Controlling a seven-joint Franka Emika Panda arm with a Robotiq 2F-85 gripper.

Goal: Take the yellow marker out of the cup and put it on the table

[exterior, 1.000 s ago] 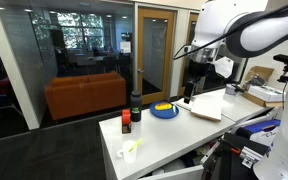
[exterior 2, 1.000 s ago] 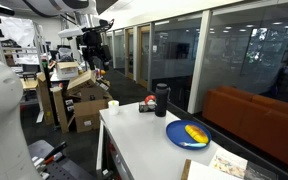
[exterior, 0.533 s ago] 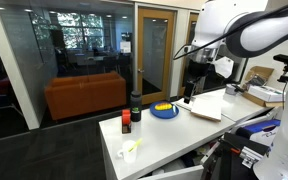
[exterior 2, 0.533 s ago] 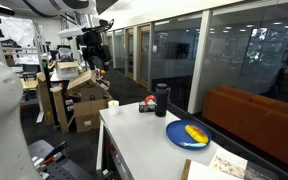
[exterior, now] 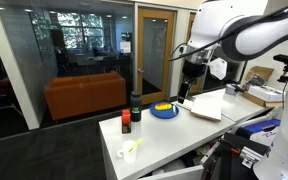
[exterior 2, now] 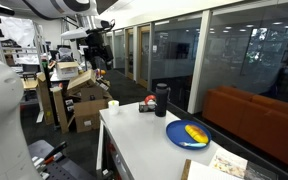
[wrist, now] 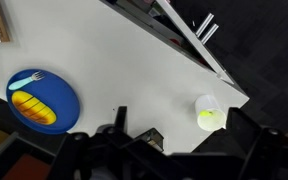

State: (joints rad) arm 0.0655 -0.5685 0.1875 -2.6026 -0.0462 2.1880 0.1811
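The small white cup [wrist: 210,112] stands near the table's corner, with the yellow marker [wrist: 205,119] leaning inside it. The cup also shows in both exterior views [exterior: 131,150] [exterior 2: 113,104]. The marker's tip [exterior: 134,143] pokes above the rim. My gripper [wrist: 181,121] is open and empty, high above the white table [wrist: 114,50]. In the wrist view the cup lies between its dark fingers, far below them. In the exterior views the gripper [exterior: 184,92] [exterior 2: 96,62] hangs well above the table top.
A blue plate [wrist: 42,100] [exterior: 163,110] holds a long yellow object. A dark bottle [exterior: 136,105] [exterior 2: 162,99] stands beside a red-orange item [exterior: 126,118]. A paper [exterior: 206,107] lies further along. Cardboard boxes [exterior 2: 84,100] stand beyond the table's end.
The arm has shifted slightly sideways along the table, toward the bottle and cup end. The gripper stays open and nothing on the table has moved.
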